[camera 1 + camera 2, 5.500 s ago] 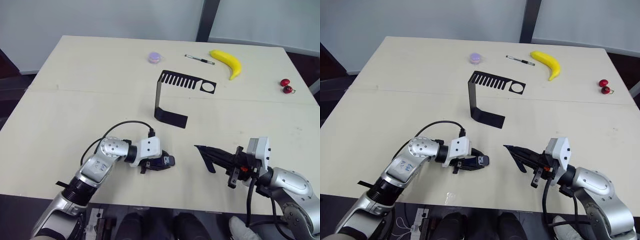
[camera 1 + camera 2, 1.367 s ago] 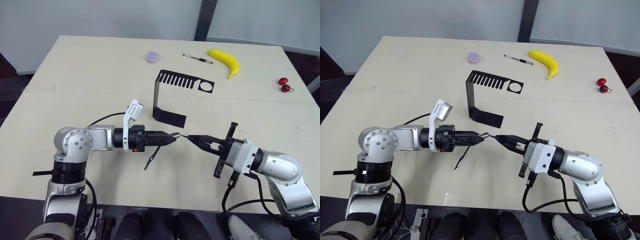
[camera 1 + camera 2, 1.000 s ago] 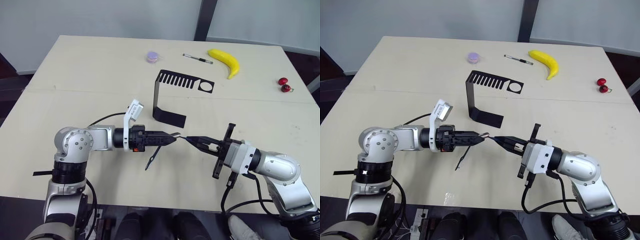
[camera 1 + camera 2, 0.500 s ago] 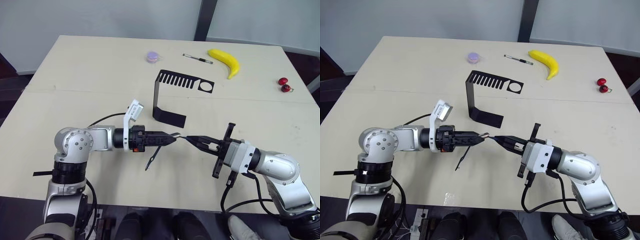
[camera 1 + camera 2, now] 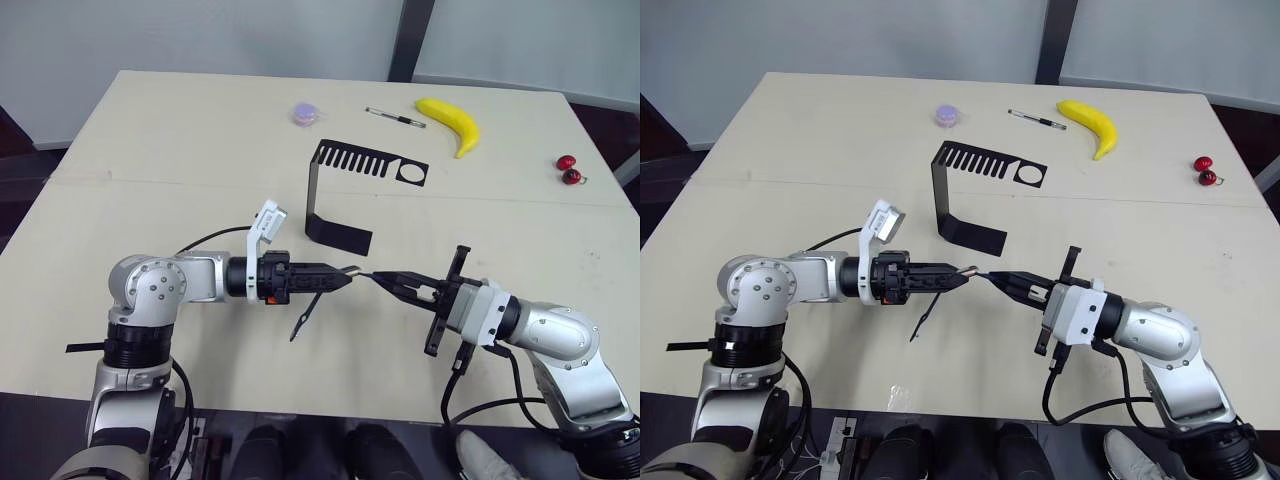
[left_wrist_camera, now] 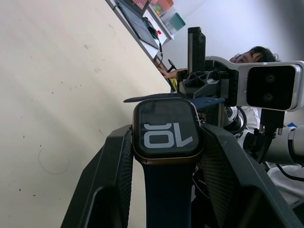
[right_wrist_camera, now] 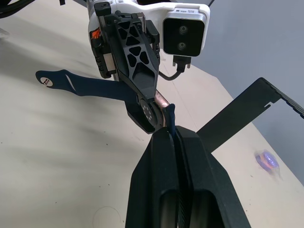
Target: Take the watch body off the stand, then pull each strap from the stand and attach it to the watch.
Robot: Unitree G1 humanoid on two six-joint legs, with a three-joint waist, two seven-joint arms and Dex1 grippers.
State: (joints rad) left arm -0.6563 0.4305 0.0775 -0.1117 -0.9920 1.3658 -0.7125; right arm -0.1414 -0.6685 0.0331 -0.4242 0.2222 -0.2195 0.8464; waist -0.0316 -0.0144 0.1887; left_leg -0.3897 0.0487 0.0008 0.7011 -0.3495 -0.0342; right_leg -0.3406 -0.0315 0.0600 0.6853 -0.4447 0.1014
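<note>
My left gripper is shut on the watch body, a small square case with a lit screen, held above the table's middle front. One dark blue strap is fixed to the watch and hangs down from it. My right gripper is shut on the other strap, whose short free end touches the watch body's edge. The two grippers point at each other, tip to tip. The black stand is behind them with nothing on it.
At the table's far side lie a banana, a thin pen and a small purple round thing. Two cherries sit at the far right. A person's head shows beyond the table in the left wrist view.
Since 5.5 s ago both grippers have risen from the table's front and come together tip to tip. Over the last second they have barely moved.
</note>
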